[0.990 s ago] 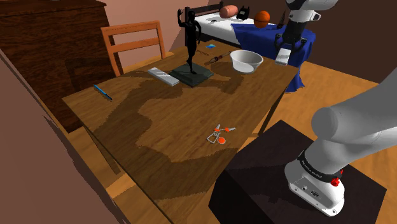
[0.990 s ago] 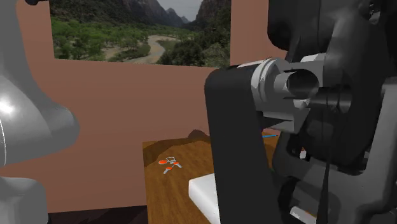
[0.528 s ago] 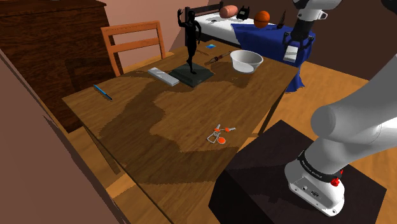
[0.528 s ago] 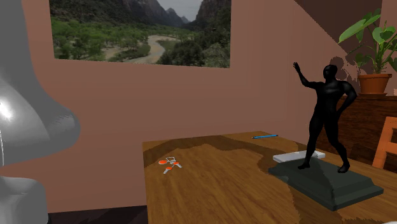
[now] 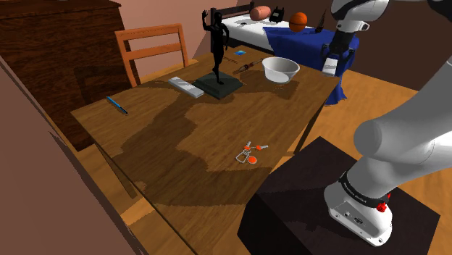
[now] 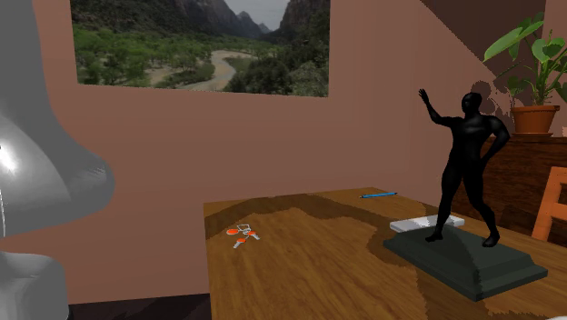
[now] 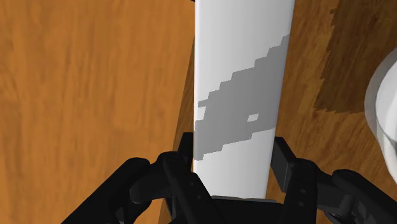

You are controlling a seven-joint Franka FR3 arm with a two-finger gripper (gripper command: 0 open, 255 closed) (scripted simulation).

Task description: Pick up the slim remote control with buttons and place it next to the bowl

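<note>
White slim flat remote control (image 7: 242, 70) clamped by near end in black two-finger gripper (image 7: 234, 156), aloft near white round bowl (image 5: 280, 69); probably light, stiff, slick-sided: grip across narrow width, nearer middle

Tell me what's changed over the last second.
The gripper, shut on the white remote, swung toward the shoulder view's right, to the edge of the table beside the bowl, clearing the second exterior view. The statue, keys and pen stayed put.
</note>
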